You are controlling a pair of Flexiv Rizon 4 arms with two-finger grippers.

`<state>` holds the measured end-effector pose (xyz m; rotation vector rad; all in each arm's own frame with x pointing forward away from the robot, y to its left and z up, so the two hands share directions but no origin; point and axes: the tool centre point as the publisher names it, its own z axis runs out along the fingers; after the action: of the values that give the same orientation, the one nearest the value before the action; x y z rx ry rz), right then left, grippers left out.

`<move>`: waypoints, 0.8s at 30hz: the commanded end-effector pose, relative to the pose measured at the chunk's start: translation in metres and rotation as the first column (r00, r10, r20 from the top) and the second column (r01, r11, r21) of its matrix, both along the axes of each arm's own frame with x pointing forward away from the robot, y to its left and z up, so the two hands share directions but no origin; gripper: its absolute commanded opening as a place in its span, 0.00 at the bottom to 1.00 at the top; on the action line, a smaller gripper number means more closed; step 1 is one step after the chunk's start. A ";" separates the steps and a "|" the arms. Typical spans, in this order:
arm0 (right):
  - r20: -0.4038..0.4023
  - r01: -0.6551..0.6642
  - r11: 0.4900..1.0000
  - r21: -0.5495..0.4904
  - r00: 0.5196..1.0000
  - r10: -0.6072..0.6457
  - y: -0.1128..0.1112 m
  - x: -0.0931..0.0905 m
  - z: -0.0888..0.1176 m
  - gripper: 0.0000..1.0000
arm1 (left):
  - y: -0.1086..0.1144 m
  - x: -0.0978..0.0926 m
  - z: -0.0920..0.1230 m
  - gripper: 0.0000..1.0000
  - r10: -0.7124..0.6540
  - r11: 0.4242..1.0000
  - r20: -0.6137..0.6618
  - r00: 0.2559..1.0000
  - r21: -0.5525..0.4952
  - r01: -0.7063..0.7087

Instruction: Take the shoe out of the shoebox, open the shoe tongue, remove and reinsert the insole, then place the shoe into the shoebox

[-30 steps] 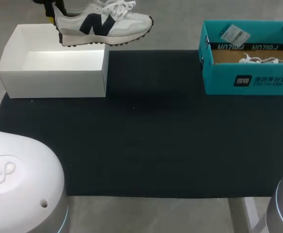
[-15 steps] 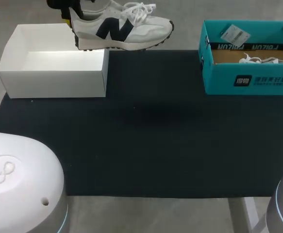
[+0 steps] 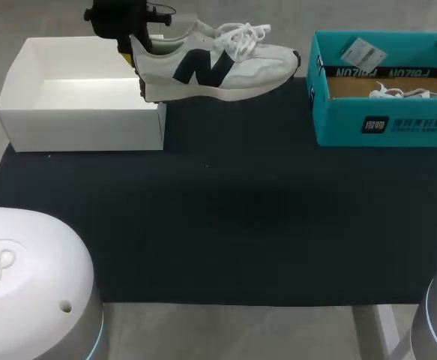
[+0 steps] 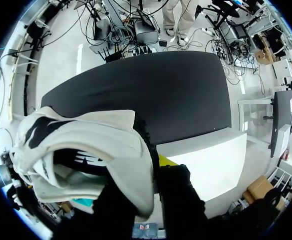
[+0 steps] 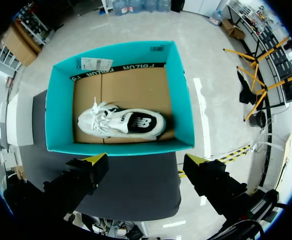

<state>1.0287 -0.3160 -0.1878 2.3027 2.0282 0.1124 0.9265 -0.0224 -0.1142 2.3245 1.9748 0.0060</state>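
Left gripper (image 3: 137, 45) clamped on the heel of a white sneaker with dark N logo (image 3: 218, 67), a finger on each side of the collar. The sneaker is in the air just past the open-topped white cardboard box (image 3: 79, 112), toe pointing away from it. Teal cardboard shoebox (image 3: 387, 124) sits well apart from the white box, across the black mat (image 3: 225, 217), and holds a second white sneaker (image 5: 120, 123) sitting upright. Right gripper (image 5: 144, 165) hovers over the teal box, fingers spread wide, holding nothing.

Held shoe (image 3: 218, 66), boxed shoe (image 5: 120, 122): two. White box (image 3: 83, 127), teal box (image 3: 413, 124): two.
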 end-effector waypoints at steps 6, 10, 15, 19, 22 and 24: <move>-0.002 0.000 1.000 0.000 1.000 0.000 0.000 0.001 0.000 1.00 | -0.018 -0.034 -0.013 0.00 -0.037 0.999 0.067 0.997 -0.036 0.040; -0.002 0.000 1.000 0.000 1.000 0.000 0.000 0.001 0.000 1.00 | -0.024 -0.039 -0.014 0.00 -0.053 0.997 0.066 0.996 -0.045 0.056; -0.002 0.000 1.000 0.000 1.000 0.000 0.000 0.001 0.000 1.00 | -0.024 -0.039 -0.014 0.00 -0.053 0.997 0.066 0.996 -0.045 0.056; -0.002 0.000 1.000 0.000 1.000 0.000 0.000 0.001 0.000 1.00 | -0.024 -0.039 -0.014 0.00 -0.053 0.997 0.066 0.996 -0.045 0.056; -0.002 0.000 1.000 0.000 1.000 0.000 0.000 0.001 0.000 1.00 | -0.024 -0.039 -0.014 0.00 -0.053 0.997 0.066 0.996 -0.045 0.056; -0.002 0.000 1.000 0.000 1.000 0.000 0.000 0.001 0.000 1.00 | -0.024 -0.039 -0.014 0.00 -0.053 0.997 0.066 0.996 -0.045 0.056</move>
<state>1.0287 -0.3160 -0.1878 2.3028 2.0282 0.1124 0.8878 -0.0464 -0.1289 2.3194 1.8636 0.0299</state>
